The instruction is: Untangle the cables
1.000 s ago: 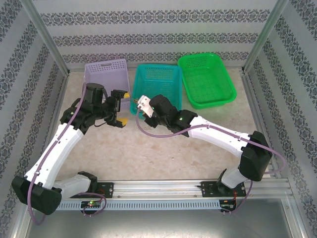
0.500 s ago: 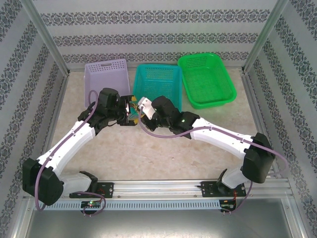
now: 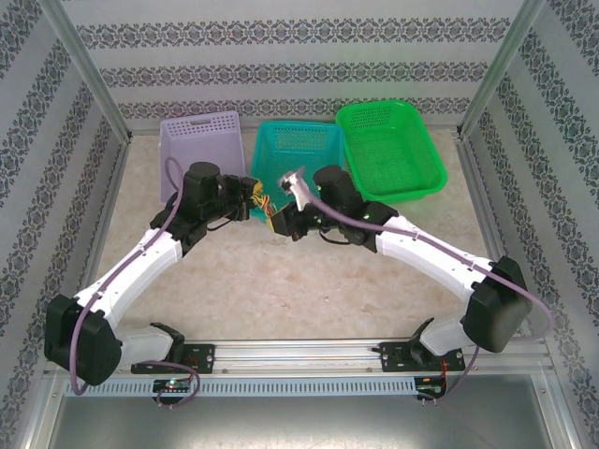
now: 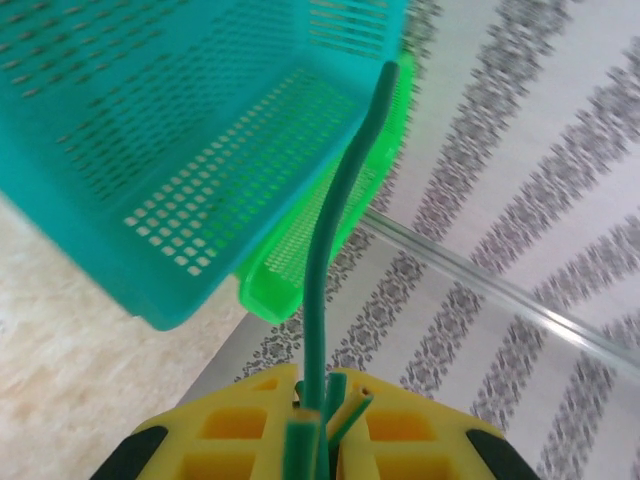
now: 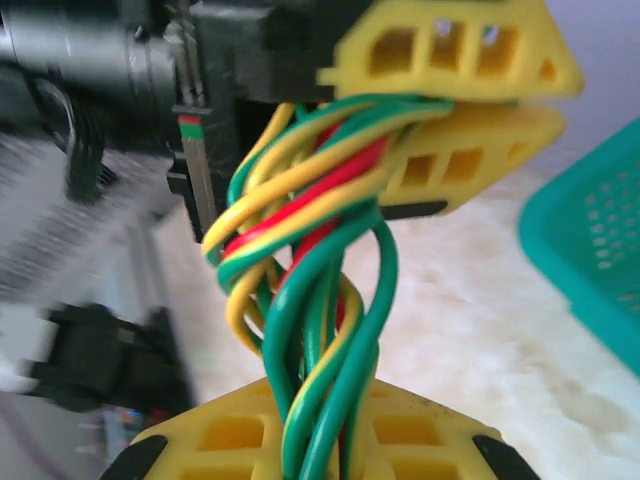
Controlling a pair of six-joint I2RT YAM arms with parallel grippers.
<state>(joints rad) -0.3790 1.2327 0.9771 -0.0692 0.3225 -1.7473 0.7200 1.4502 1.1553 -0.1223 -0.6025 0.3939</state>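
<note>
Fingers (image 5: 230, 432) of the right gripper (image 5: 315, 405) are pinching one end of the cables (image 5: 300, 250). The left gripper (image 5: 420, 105) is clamping the other end, near the teal basket (image 3: 295, 125).

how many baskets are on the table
3, in a row along the far side of the table: a purple basket on the left, a teal basket in the middle, a green basket on the right. No sign of another one hidden.
</note>
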